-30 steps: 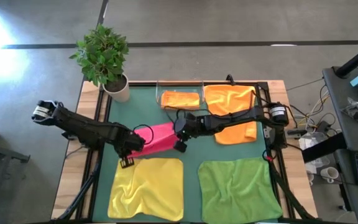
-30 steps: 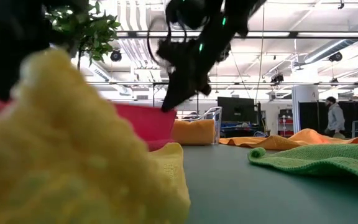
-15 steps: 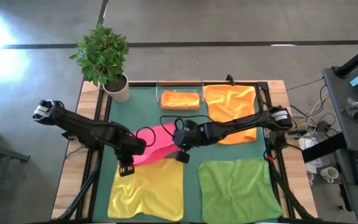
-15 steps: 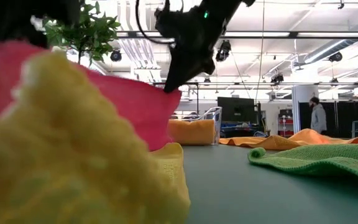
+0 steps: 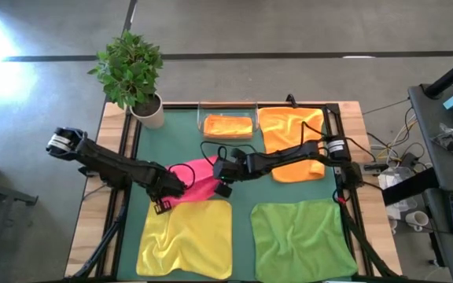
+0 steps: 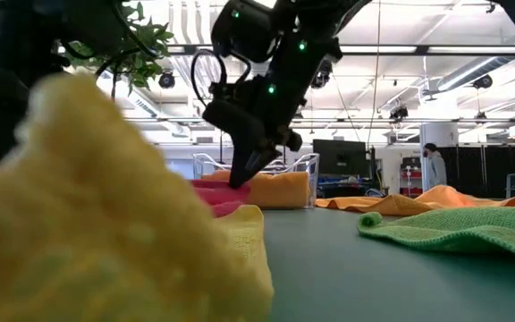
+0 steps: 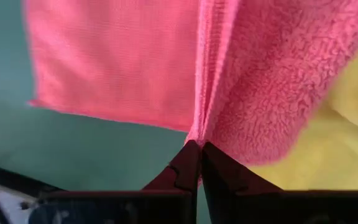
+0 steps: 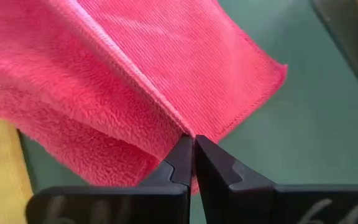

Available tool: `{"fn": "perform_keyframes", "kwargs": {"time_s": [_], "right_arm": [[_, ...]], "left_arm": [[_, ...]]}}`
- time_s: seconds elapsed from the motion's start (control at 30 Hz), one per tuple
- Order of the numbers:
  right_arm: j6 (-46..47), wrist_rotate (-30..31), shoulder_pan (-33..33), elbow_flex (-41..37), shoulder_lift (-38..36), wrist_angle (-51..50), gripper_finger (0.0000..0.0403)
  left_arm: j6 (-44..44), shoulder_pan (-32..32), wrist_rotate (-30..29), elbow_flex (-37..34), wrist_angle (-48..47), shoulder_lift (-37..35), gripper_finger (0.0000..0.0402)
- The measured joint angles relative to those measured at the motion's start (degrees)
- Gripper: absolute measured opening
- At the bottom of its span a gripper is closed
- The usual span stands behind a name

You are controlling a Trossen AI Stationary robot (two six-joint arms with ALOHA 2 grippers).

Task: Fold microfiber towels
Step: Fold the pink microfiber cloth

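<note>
Between both grippers (pinched): pink towel [image 5: 199, 180]

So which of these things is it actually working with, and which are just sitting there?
Part of the job:
- soft pink microfiber towel, pinched by the left pincer and the right pincer
- yellow towel
- green towel
- spread orange towel
- folded orange towel

Just lying about:
- leafy potted plant
- clear plastic tray
- dark green table mat
</note>
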Motion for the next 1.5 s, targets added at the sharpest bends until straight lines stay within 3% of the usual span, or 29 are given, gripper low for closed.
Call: {"fn": "perform_keyframes", "kwargs": {"time_s": [0.37, 0.77, 1.13, 1.5], "right_arm": [[6.0, 1.1, -0.4, 9.7, -2.6, -15.3, 0.0008], [4.7, -0.5, -4.8, 9.7, 3.8, -12.4, 0.0008], [1.6, 0.0, -6.9, 16.4, 11.2, -12.6, 0.0008], [0.6, 1.7, -8.0, 19.5, 11.6, -13.0, 0.0008]], "left_arm": [[0.0, 1.8, -7.1, -0.3, 0.2, -0.2, 0.0000], [9.2, 7.6, -8.2, -0.5, -0.1, -0.2, 0.0000], [10.5, 10.4, -7.1, -0.6, -1.2, -0.2, 0.0000], [10.5, 11.0, -10.9, -1.1, -1.8, -0.2, 0.0001]]}}
